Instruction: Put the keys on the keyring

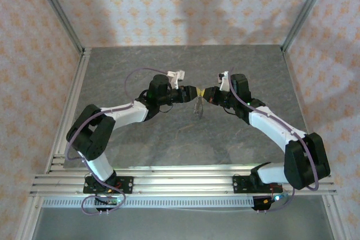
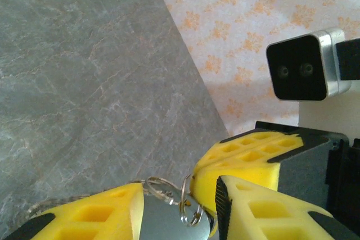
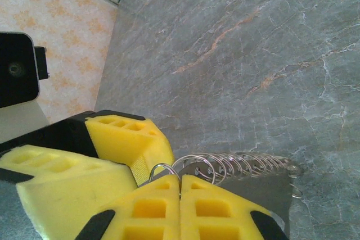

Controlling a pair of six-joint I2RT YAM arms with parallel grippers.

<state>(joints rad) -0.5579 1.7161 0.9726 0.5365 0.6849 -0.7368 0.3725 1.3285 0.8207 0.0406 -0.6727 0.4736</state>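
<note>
The left gripper (image 2: pixel 180 203) sat at the bottom edge, its 2 yellow fingers (image 2: pixel 90 217) standing apart. In the gap between them hung the keyring (image 2: pixel 164 188), a set of thin grey wire loops, with 1 loop touching the left-hand finger's tip. The right gripper (image 2: pixel 198 179) pointed in from the right, its yellow tip against the keyring; whether it pinched the wire could not be told. Above it sat a black-faced camera (image 2: pixel 304 66) in a silver housing. A grey marbled table (image 2: pixel 84 71) lay to the left, a patterned wall (image 2: pixel 236 21) at the upper right.
</note>
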